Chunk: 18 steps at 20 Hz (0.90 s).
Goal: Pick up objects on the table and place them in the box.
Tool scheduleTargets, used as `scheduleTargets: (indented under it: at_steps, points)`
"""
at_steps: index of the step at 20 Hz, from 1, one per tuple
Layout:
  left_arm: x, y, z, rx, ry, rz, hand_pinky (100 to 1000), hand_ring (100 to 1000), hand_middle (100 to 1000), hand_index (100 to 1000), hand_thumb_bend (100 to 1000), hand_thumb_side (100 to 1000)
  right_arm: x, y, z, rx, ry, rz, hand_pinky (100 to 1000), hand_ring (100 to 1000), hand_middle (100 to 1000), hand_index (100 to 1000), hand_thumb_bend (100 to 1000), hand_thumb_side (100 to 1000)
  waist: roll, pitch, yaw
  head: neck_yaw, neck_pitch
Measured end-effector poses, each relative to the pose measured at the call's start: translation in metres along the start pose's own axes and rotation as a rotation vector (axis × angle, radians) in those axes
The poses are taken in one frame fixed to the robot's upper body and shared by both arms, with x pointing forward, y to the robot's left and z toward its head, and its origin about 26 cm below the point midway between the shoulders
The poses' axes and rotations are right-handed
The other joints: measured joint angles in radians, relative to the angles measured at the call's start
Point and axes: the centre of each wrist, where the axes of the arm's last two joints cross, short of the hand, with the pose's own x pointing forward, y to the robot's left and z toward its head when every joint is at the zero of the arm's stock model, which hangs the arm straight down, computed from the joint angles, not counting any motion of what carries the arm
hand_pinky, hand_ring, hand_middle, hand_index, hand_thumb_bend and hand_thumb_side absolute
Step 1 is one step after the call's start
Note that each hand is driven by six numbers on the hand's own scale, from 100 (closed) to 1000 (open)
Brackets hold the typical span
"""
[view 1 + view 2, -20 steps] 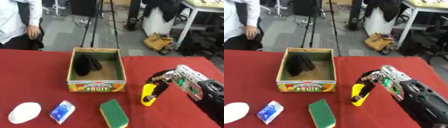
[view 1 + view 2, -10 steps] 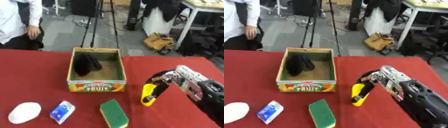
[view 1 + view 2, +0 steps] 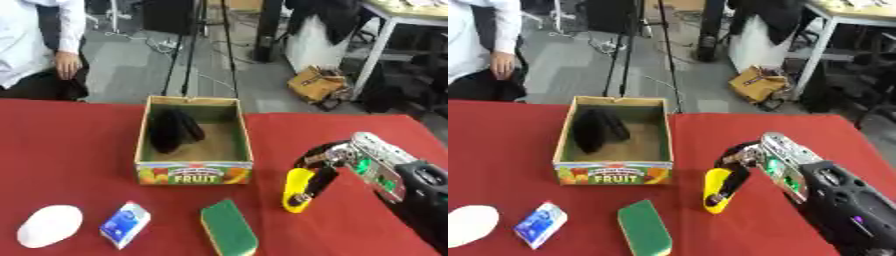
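Five things sit out on the red surface (image 3: 70,150) and the right hand (image 3: 337,160) is on one of them: its dark fingers (image 3: 737,181) are curled round a yellow object (image 3: 296,190), which stands tilted to the right of the box (image 3: 194,172), its lower end at the cloth. The box, marked FRUIT on its near wall, holds a black item (image 3: 168,131) against its left side. Nearer the camera lies a green sponge (image 3: 229,234), left of that a small blue-and-white packet (image 3: 124,224), and at the far left a white oval thing (image 3: 50,226). The left hand is nowhere to be seen.
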Motion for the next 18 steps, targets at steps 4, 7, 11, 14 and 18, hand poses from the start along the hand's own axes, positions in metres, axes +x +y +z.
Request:
scheduleTargets:
  at_steps: [4, 7, 11, 14, 18]
  points:
    - [0.0000, 0.0000, 0.0000, 0.000, 0.000, 0.001, 936, 948, 800, 860, 100, 1000, -0.0023, 0.0007, -0.0013, 0.005, 0.004, 0.008, 805, 966, 1000, 1000, 508, 400, 0.000, 0.000, 0.000, 0.000, 0.000]
    - [0.0000, 0.0000, 0.0000, 0.001, 0.000, 0.001, 937, 948, 801, 860, 100, 1000, -0.0051, 0.0002, -0.0020, 0.007, 0.011, 0.005, 803, 963, 998, 1000, 506, 370, 0.000, 0.000, 0.000, 0.000, -0.003]
    - [0.0000, 0.0001, 0.0000, 0.001, 0.000, 0.001, 937, 949, 801, 861, 100, 1000, -0.0073, 0.0005, -0.0030, 0.011, 0.016, 0.008, 798, 957, 995, 1000, 512, 377, 0.000, 0.000, 0.002, 0.000, -0.004]
    - [0.0000, 0.0001, 0.0000, 0.001, 0.000, 0.002, 937, 949, 802, 861, 100, 1000, -0.0089, 0.0005, -0.0033, 0.012, 0.018, 0.007, 792, 949, 988, 1000, 508, 400, 0.000, 0.000, 0.004, 0.000, -0.004]
    - [0.0000, 0.0003, -0.0001, 0.001, 0.000, 0.001, 938, 950, 802, 860, 100, 1000, -0.0096, 0.0000, -0.0035, 0.013, 0.017, 0.009, 776, 930, 966, 1000, 492, 419, 0.000, 0.000, 0.004, 0.000, -0.004]
